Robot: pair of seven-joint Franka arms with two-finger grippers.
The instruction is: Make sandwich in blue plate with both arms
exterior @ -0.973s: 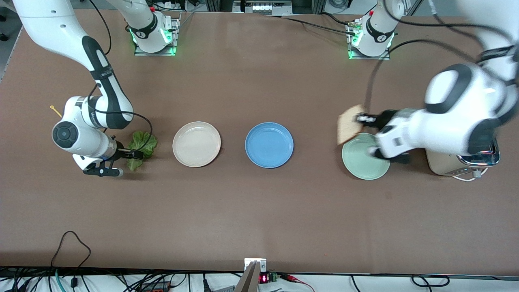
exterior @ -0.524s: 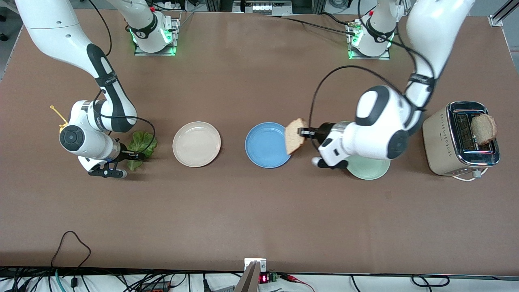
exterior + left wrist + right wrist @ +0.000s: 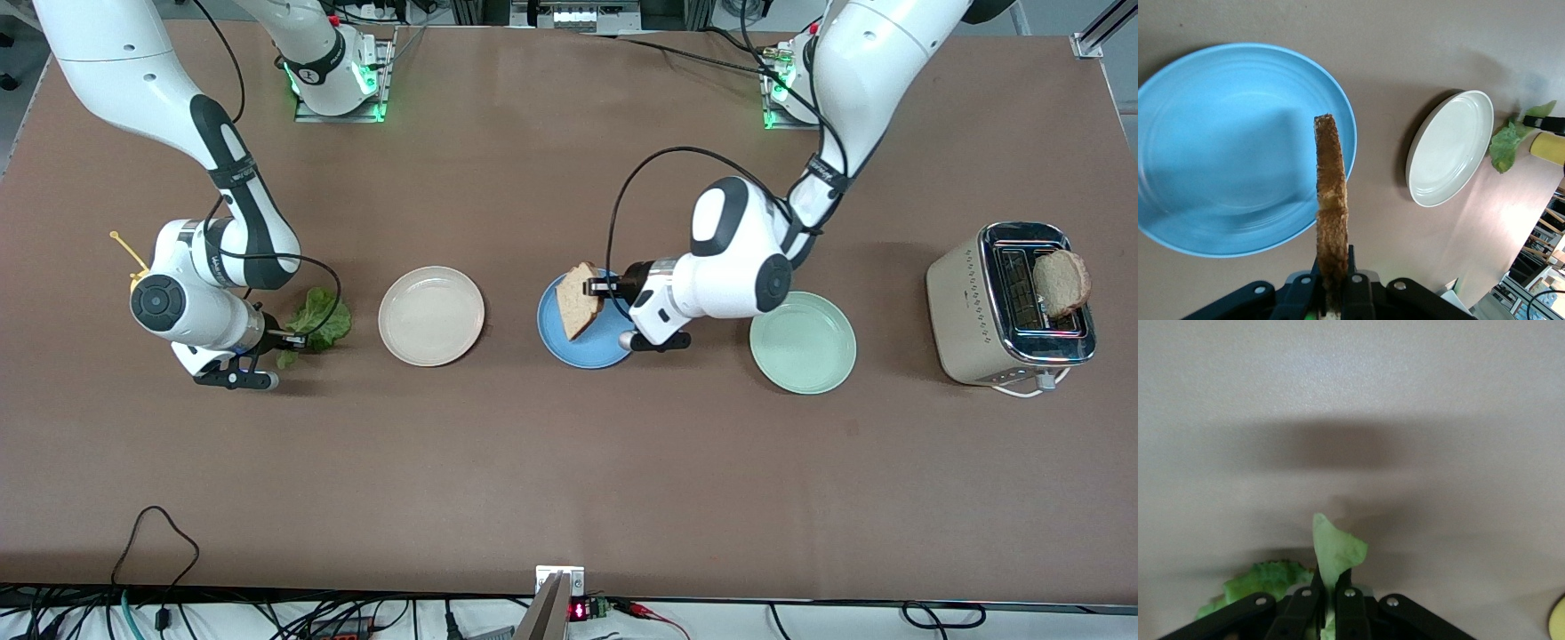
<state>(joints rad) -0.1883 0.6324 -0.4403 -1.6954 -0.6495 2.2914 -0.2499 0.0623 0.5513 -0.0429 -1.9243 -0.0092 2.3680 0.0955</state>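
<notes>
My left gripper (image 3: 594,286) is shut on one edge of a tan bread slice (image 3: 578,302) and holds it on edge, tilted, over the blue plate (image 3: 578,356). In the left wrist view the slice (image 3: 1330,220) shows edge-on between the fingers of the left gripper (image 3: 1336,267), above the plate's rim (image 3: 1225,153). Toward the right arm's end of the table, my right gripper (image 3: 293,336) is shut on the ruffled green lettuce leaf (image 3: 318,320). The right wrist view shows the leaf (image 3: 1335,550) pinched in the right gripper (image 3: 1329,587). A second bread slice (image 3: 1062,283) sticks out of the toaster (image 3: 978,311).
A cream-white plate (image 3: 431,316) lies between the lettuce and the blue plate. A pale mint-green plate (image 3: 803,342) lies between the blue plate and the toaster. A yellow bottle-like thing with a thin spout stands by the right arm's wrist.
My left arm has carried the bread slice from over the mint-green plate to over the blue plate. My right gripper has shut on the lettuce leaf.
</notes>
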